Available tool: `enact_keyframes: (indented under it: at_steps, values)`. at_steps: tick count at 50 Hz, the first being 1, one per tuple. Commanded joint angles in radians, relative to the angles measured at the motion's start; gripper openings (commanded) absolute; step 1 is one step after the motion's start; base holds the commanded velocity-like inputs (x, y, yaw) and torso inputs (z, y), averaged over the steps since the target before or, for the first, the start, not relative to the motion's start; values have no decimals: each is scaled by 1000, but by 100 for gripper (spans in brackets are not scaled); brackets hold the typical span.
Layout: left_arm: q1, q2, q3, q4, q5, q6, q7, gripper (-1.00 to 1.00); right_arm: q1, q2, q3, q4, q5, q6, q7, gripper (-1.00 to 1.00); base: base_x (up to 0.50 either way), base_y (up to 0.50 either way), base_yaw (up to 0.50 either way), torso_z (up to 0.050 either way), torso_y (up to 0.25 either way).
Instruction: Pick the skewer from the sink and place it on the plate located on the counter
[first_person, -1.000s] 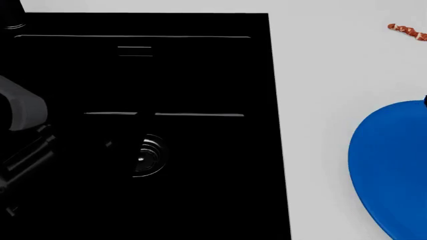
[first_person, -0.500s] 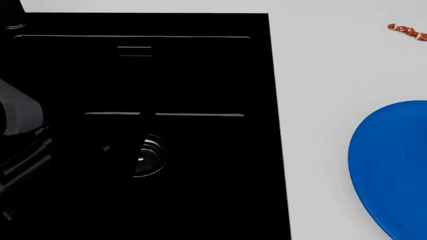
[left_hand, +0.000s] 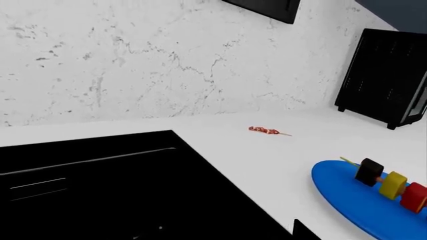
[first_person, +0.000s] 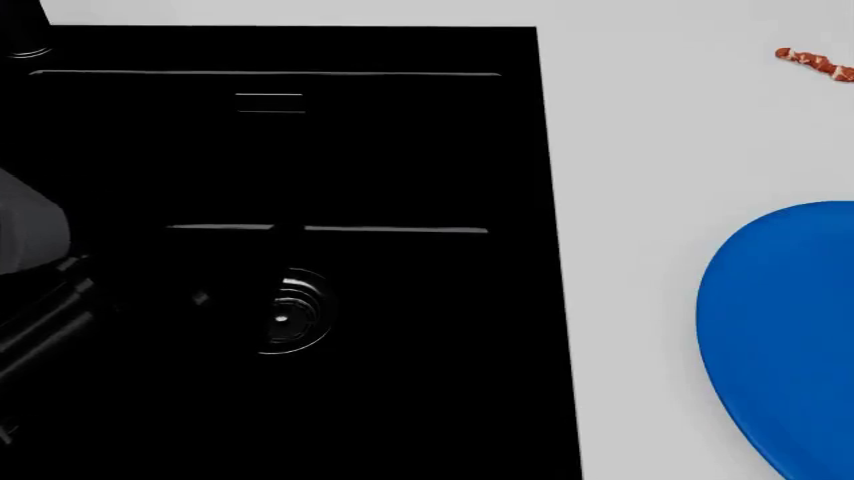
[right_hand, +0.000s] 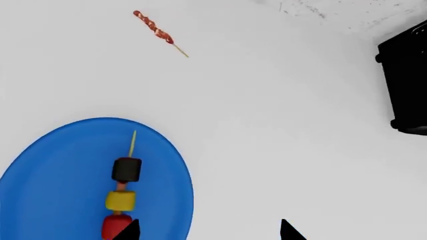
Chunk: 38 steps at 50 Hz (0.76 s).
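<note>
Right wrist view, skewer (right_hand: 122, 192) with black, yellow, red chunks on blue plate (right_hand: 53, 175), right jaws apart.

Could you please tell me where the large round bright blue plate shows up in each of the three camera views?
Left wrist view: the large round bright blue plate sits at the lower right, carrying the skewer with black, yellow and red chunks.
Head view: the plate is cut off by the right edge; the skewer is out of frame.
Right wrist view: the plate fills the lower left.
Shared landmark: the small reddish skewer lying on the white counter beyond the plate.
</note>
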Motion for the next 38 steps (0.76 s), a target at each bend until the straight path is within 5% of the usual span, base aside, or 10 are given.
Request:
enact_keyframes:
  at_steps: [1,15,38]
  values:
    - [2,-6,-7,13,-8,1,0,100,0,16,179,-61,-65,22,0,100,0,0,0,0,0]
    - [1,-10,-6,12,-18,3,-11,100,0,69,377,-108,-211,22,0,100,0,0,0,0,0]
    - [-8,-14,25,-16,-1,25,-11,100,0,-17,983,-120,-667,22,0,100,0,0,0,0,0]
